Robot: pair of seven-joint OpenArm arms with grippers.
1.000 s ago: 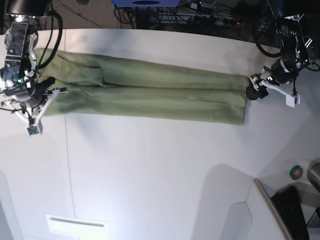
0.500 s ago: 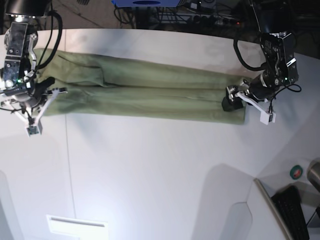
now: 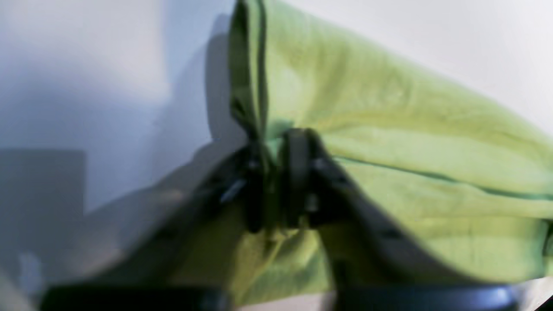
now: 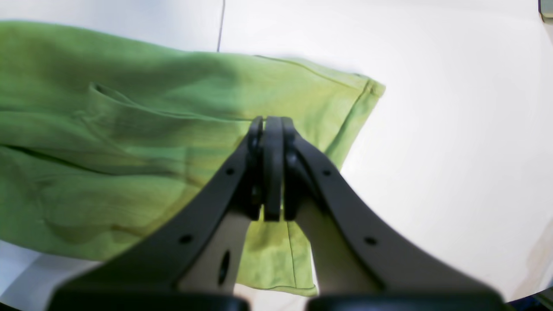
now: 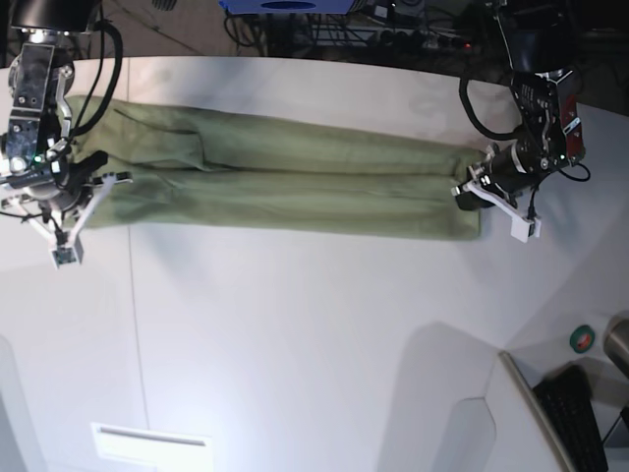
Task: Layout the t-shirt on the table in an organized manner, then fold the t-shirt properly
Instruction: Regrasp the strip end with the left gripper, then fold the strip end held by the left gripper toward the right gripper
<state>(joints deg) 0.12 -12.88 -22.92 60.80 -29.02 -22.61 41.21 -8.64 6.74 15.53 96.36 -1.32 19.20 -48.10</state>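
The green t-shirt [image 5: 285,187] lies on the white table [image 5: 295,334] as a long folded strip running left to right. At the strip's right end my left gripper [image 5: 470,194] is shut on the cloth. The blurred left wrist view shows its fingers [image 3: 298,172] pinching the t-shirt [image 3: 389,129] at its edge. At the left end my right gripper [image 5: 95,183] is shut, with its tips down on the t-shirt [image 4: 129,129]. In the right wrist view creases run into the closed right gripper [image 4: 273,129], a little inside the shirt's hemmed end.
A dark seam [image 5: 133,324] crosses the table's left part. At the front right are a roll of green tape [image 5: 583,339], a metal cylinder [image 5: 619,344] and a black keyboard [image 5: 582,418]. Cables [image 5: 373,34] lie beyond the far edge. A white rectangle [image 5: 152,442] sits front left.
My left arm came in from the right, went over the shirt's right end and drew back to its edge, closing on the cloth. The right arm has not moved.
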